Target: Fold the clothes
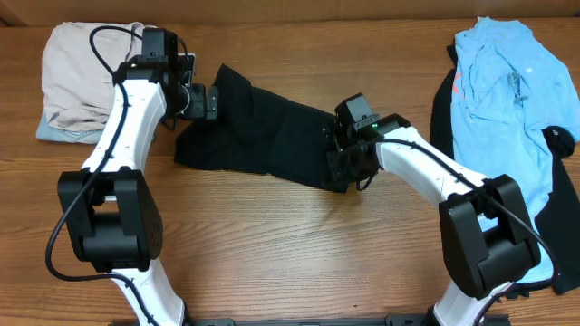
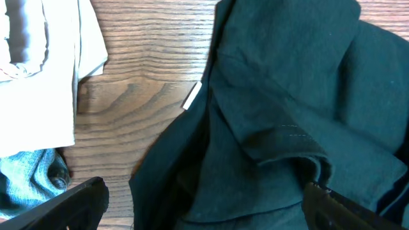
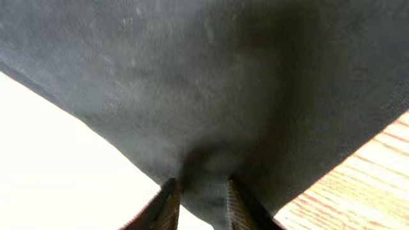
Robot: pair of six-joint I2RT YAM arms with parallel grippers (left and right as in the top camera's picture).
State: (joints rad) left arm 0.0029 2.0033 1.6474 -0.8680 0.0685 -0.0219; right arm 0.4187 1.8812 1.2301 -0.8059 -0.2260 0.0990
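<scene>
T-shirt [image 1: 263,136], black, bunched at desk [image 1: 272,240] centre, right end pinched by right gripper [image 3: 199,195]. Left gripper [image 1: 209,101] spread wide above left end. Light blue shirt [image 1: 507,100] lying at far right.

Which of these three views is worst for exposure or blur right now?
Right wrist: worst; the black T-shirt fills the frame soft and grainy, and the lower left is blown out white. Left wrist: crisp wood grain on the table, beige garment slightly washed out. Overhead: evenly lit, though the T-shirt's folds sink into black.
</scene>
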